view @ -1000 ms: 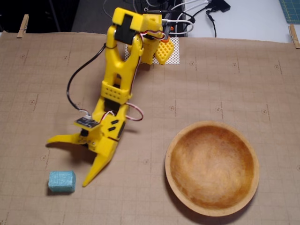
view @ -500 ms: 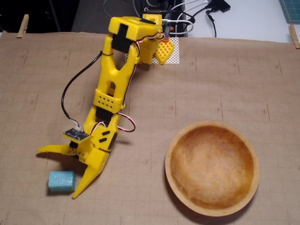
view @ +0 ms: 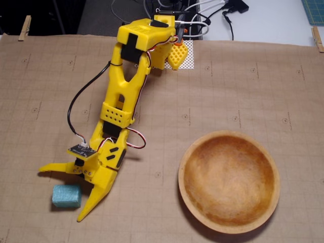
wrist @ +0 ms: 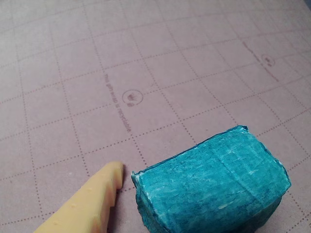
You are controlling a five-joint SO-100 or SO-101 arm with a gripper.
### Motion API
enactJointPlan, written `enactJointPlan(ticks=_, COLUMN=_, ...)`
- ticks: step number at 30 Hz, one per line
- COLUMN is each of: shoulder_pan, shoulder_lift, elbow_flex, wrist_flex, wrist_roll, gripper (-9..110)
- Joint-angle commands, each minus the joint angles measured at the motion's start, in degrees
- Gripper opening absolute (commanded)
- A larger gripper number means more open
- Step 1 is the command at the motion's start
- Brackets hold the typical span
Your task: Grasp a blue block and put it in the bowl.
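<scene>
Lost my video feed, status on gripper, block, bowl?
Gripper open, fingers straddling the blue block, not yet closed. Block on the mat, ungrasped. Bowl empty, path to it clear.

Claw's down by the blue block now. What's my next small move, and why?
Probably close the claw on the blue block. In the fixed view the open fingers straddle the block, one finger above it in the picture and the other to its right. The wrist view shows a fingertip just beside the block, not touching. The bowl sits empty to the right in the fixed view.

Rough foam-like blue block (wrist: 211, 184); worn wooden bowl (view: 229, 183).
</scene>
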Motion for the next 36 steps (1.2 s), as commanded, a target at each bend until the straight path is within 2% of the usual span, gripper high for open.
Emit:
enactJointPlan(ticks=1, shoulder_pan=-0.9, shoulder_lift=1.1, elbow_flex=-1.9, wrist_flex=0.1, wrist_roll=0.0, gripper=59)
enactJointPlan(ticks=18, shoulder_pan=-0.9, shoulder_lift=1.5, elbow_flex=-1.5, wrist_flex=0.1, wrist_roll=-0.7, gripper=17)
enactJointPlan(ticks=28, shoulder_pan=-0.9, shoulder_lift=1.6, elbow_flex=-1.1, wrist_flex=-0.4, wrist_roll=-0.6, gripper=-2)
enactJointPlan(ticks=36, shoulder_pan=-1.7, shoulder_lift=5.3, elbow_flex=-0.4, wrist_flex=0.0, wrist_roll=-0.7, gripper=-3)
